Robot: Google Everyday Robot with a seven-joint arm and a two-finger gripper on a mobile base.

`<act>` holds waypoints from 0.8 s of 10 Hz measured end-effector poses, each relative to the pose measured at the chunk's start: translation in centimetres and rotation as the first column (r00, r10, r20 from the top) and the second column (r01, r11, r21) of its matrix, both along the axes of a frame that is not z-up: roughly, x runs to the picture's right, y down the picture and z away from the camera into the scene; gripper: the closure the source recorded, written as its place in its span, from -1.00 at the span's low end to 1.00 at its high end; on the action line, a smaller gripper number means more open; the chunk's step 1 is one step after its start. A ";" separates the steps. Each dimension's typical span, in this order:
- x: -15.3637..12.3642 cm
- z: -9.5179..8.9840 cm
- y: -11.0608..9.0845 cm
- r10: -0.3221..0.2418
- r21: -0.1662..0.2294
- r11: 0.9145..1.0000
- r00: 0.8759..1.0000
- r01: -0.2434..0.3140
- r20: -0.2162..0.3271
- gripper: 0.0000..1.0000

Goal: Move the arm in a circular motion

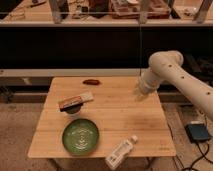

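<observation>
Where the arm (172,70) bends down, the gripper (139,92) is held above the table (125,119); its state cannot be told.

Cream-white tubular arm (175,75) enters from right, elbow raised above right rear corner of light wooden table (145,127). Pale gripper (139,91) hangs over right rear tabletop.

Free room: centre strip and right half of tabletop, in front of gripper.

Obstacles:
- Small dark red-brown object (91,81), near rear edge.
- Orange-and-white flat box (76,102), resting on small bowl (74,110), left centre.
- Round green plate (81,136), front left.
- White bottle (121,151), on its side at front edge, just right of plate.
- Dark horizontal shelving (75,47), bounds rear.
- Black box with cables (198,132), on floor at right.
</observation>
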State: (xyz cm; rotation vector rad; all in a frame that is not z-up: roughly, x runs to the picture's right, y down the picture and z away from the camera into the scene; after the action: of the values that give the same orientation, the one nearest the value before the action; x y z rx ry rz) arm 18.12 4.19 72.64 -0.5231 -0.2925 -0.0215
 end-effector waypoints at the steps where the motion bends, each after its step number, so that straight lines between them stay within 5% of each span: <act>1: 0.9 -0.8 0.9 0.014 0.001 1.000 1.000 -0.014 0.010 0.17; 8: 1.5 -1.3 1.2 0.033 0.005 0.999 0.999 -0.034 0.026 0.17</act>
State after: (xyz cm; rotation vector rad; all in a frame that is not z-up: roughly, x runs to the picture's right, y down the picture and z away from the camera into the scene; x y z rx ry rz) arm 19.63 5.42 71.34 -0.5125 -0.3267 0.0033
